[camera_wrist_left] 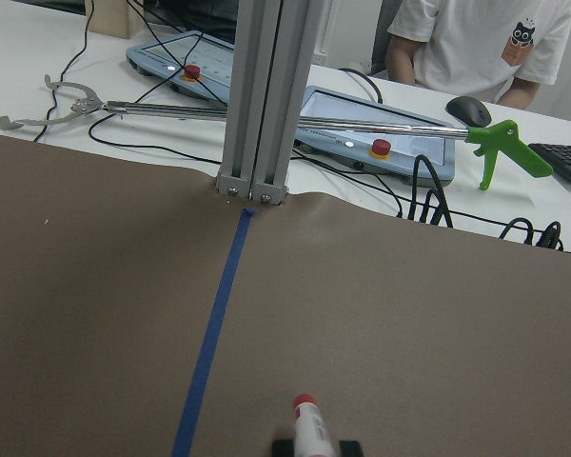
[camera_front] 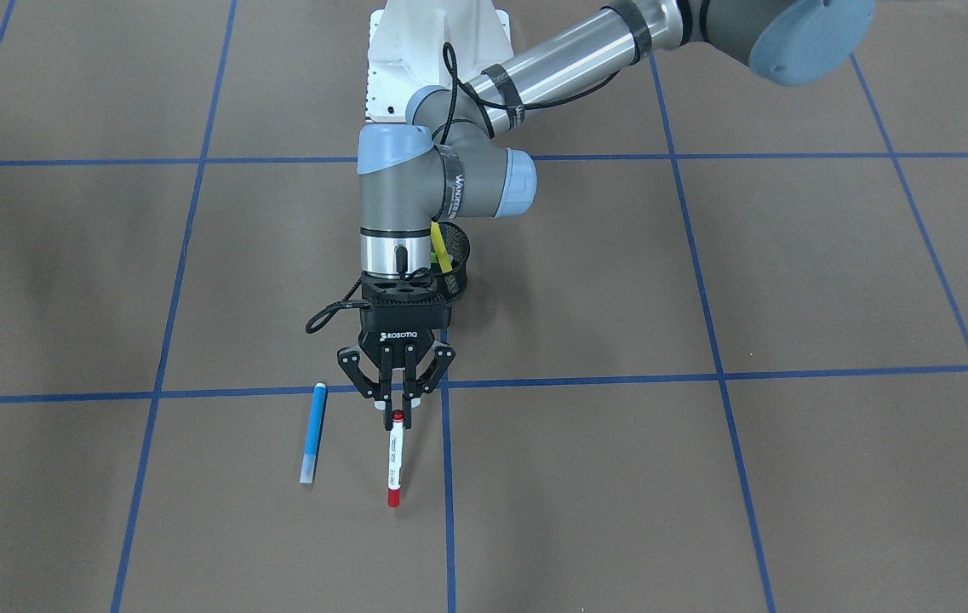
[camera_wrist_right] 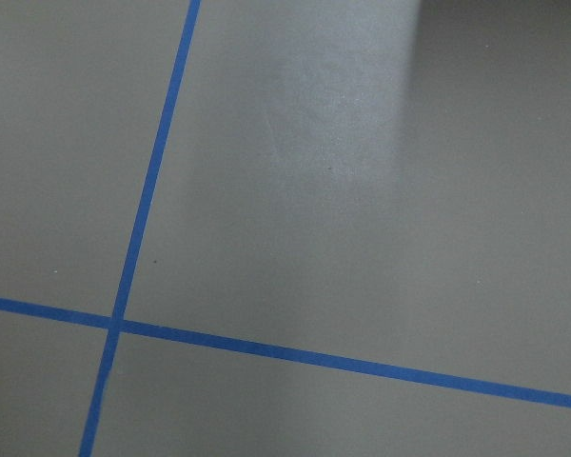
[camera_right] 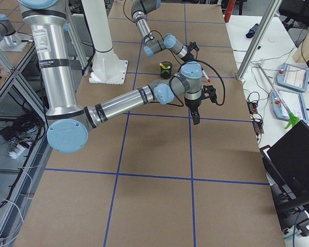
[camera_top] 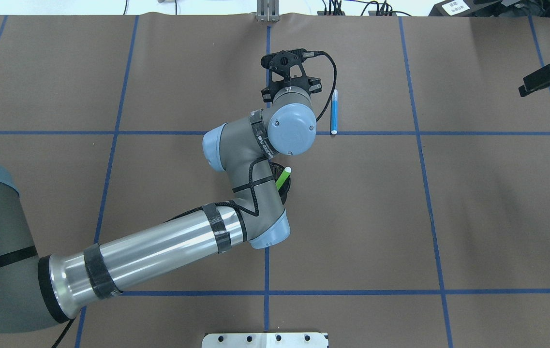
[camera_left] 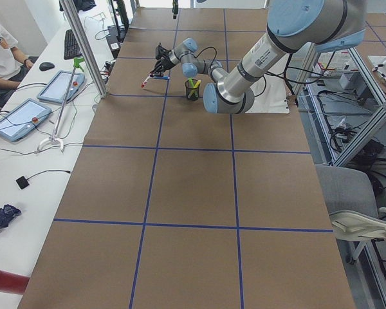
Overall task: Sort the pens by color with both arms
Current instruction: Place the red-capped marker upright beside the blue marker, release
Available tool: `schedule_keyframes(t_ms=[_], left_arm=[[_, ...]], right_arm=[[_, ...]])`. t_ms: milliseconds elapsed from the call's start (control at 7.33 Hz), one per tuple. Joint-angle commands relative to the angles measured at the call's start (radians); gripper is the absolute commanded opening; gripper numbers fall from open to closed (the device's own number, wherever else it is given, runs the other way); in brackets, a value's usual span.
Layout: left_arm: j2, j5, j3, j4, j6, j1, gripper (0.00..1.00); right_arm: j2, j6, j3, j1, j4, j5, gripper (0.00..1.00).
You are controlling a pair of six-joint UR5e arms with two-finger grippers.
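Observation:
My left gripper [camera_front: 397, 407] is shut on one red end of the white pen with red cap and end [camera_front: 395, 455]; the rest of the pen sticks out past the fingertips. The left wrist view shows this pen [camera_wrist_left: 308, 426] between the fingertips [camera_wrist_left: 284, 447]. The blue pen [camera_front: 313, 432] lies flat on the table just beside it, also seen from overhead [camera_top: 334, 112]. The yellow pen [camera_front: 441, 249] and the light green pen [camera_top: 283, 178] stand in the black mesh cup [camera_front: 458, 255] behind the left wrist. My right gripper [camera_top: 528, 86] hangs at the table's right edge; it is open.
Blue tape lines [camera_front: 447, 477] divide the brown table into squares. An aluminium post [camera_wrist_left: 262, 105] stands at the far table edge ahead of the left gripper. Tablets and a green-handled grabber tool [camera_wrist_left: 495, 152] lie on the operators' bench beyond, where a person [camera_wrist_left: 476, 48] sits.

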Motion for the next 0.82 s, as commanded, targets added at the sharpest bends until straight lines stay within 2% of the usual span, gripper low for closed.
schedule_keyframes(t_ms=[0, 545, 682], left_arm=[[0.003, -0.004, -0.004, 0.000, 0.000, 0.007, 0.26], [0.009, -0.005, -0.016, 0.001, 0.000, 0.022, 0.71], [0.011, -0.005, -0.018, 0.001, 0.000, 0.023, 0.78]], right_arm=[[0.001, -0.001, 0.000, 0.000, 0.000, 0.000, 0.98], [0.003, -0.001, -0.002, 0.000, 0.000, 0.002, 0.98], [0.003, -0.001, -0.002, 0.000, 0.000, 0.002, 0.98]])
